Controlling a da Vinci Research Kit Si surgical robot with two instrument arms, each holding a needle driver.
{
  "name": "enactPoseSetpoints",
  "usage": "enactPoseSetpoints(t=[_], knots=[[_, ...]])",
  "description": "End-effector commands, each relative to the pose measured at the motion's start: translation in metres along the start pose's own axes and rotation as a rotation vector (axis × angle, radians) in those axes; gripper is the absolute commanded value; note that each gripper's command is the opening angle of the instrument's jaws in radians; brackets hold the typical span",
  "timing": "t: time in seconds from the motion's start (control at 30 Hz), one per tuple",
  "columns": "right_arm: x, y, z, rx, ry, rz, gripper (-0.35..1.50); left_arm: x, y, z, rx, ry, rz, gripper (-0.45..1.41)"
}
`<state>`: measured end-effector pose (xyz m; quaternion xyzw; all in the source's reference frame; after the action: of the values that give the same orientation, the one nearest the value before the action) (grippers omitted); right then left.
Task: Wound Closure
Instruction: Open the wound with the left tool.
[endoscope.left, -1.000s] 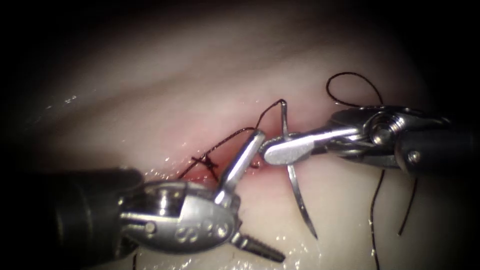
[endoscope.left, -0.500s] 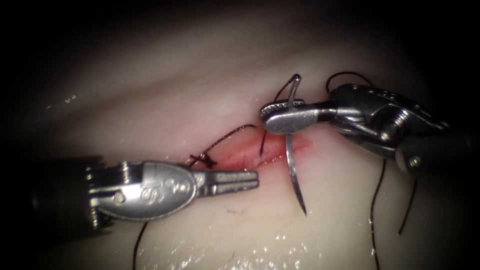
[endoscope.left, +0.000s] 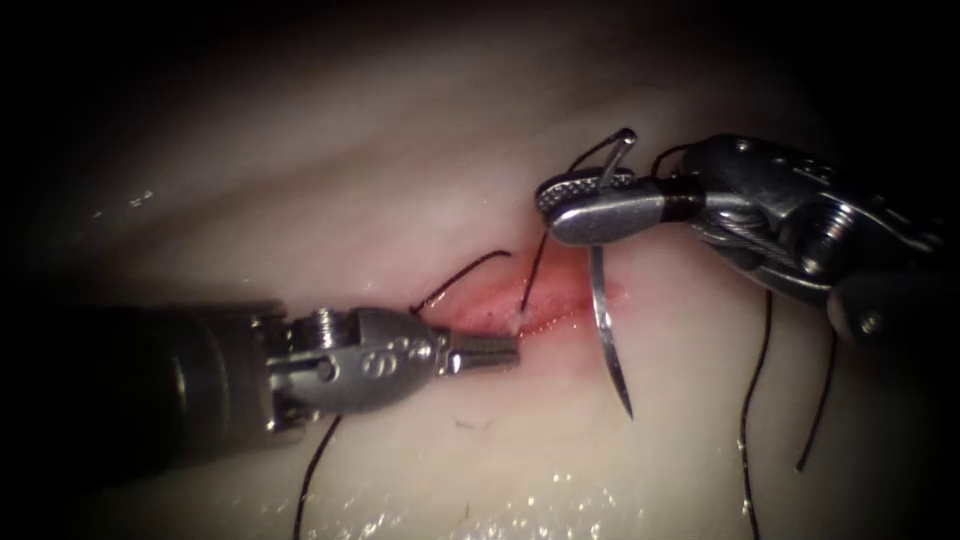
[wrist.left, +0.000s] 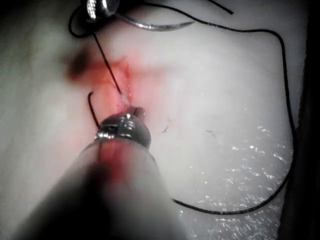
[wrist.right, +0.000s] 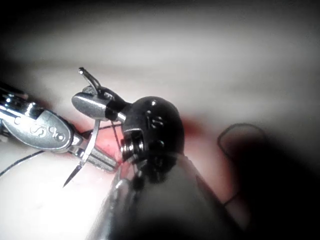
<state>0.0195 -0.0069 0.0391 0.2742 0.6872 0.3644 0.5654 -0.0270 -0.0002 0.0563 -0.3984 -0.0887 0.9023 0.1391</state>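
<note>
right tool (endoscope.left: 580, 210) grips needle (endoscope.left: 605, 320) near tail, out of tissue (endoscope.left: 700, 420) | left tool (endoscope.left: 490, 352) empty

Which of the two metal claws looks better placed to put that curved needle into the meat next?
The right, probably. The right arm's tool already grips the needle near its thread end, point free above the tissue right of the cut. The left arm's tool holds nothing, jaws shut beside the cut.

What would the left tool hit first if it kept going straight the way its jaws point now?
Probably the needle, held near its thread end by the right tool. The left tool, jaws shut and empty, points right along the cut; depth is unclear, so it might pass beneath.
</note>
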Motion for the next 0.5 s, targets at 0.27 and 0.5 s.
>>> enactPoseSetpoints(t=[0.27,0.5], knots=[[-0.0018,0.0002,0.0009,0.007,0.016,-0.116,-0.35,-0.0006,-0.0021,0.0013,-0.006,-0.049,-0.071,-0.45],[-0.0032,0.0,0.0008,0.01,0.016,-0.226,-0.35,-0.0019,-0.0024,0.0023,-0.027,-0.126,-0.119,-0.45]])
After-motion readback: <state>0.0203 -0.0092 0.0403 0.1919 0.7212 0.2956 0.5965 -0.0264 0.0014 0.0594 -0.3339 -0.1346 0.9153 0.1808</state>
